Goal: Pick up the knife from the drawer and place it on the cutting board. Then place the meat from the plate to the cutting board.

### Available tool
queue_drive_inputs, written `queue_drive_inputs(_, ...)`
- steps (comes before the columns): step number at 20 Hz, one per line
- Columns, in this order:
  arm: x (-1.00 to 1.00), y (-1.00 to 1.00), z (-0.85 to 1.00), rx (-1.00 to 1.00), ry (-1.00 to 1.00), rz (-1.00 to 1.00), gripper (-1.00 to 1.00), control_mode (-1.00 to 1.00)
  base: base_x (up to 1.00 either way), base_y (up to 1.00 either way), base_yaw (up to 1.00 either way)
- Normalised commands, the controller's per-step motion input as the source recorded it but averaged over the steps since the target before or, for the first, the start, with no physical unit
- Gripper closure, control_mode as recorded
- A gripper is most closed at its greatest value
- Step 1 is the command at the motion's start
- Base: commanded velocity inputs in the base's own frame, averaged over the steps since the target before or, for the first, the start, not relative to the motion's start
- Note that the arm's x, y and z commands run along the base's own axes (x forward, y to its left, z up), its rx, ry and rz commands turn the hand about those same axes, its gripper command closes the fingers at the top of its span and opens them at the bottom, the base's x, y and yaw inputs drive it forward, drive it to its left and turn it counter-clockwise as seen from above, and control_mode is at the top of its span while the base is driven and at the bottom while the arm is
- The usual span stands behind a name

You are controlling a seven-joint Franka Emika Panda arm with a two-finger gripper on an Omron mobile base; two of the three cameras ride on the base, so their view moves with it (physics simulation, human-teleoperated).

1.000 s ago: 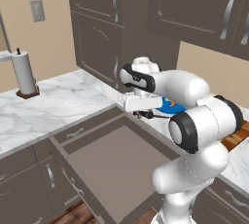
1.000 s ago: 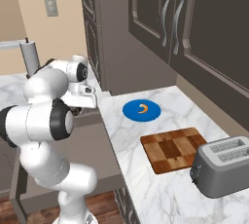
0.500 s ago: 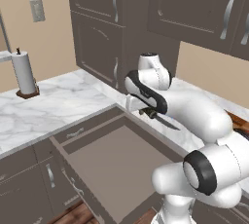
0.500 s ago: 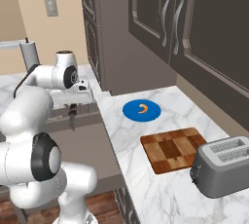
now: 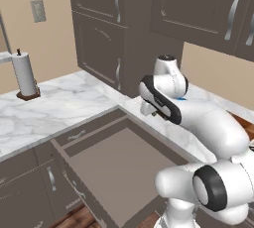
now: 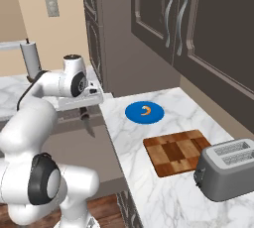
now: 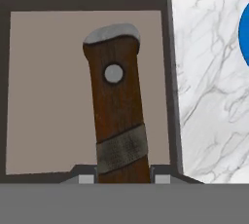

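Brown wood fills the middle of the hand view: the knife (image 7: 116,116) is clamped by its dark handle between the fingers (image 7: 85,178), which are nearly closed and firmly on it, the handle rising from between the two tips. In the right base view the knife (image 6: 88,123) hangs blade-down below the gripper (image 6: 83,109), above the open drawer (image 6: 69,145) and just beside the edge of the marble desk (image 6: 149,182). The left base view shows the drawer (image 5: 119,167) pulled fully out with a bare flat interior, the arm arched over its far right corner. The cutting board (image 6: 178,151) lies on the desk well to the right of the gripper, between the blue plate (image 6: 144,112) and a grey toaster (image 6: 228,167); the meat (image 6: 146,110) rests on the plate, untouched. Judgement: the step in hand is the carry from drawer to board. To do it well, the blade should clear the desk edge before travelling sideways, and the path should pass over or in front of the plate without brushing the meat. The knife should come down flat, along the length of the board, leaving room for the meat, and the release should come only once the blade rests on the wood. The toaster stands close to the board's far end; the approach should stay clear of it.
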Motion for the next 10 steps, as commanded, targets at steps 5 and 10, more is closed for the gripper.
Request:
queue_drive_inputs(5, 0.00, -0.66, 0.00, 0.00, 0.00, 0.12, 1.00, -1.00, 0.00, 0.00, 0.00)
queue_drive_inputs(10, 0.00, -0.84, -0.04, 0.01, -0.05, 0.11, 1.00, -1.00, 0.00, 0.00, 0.00)
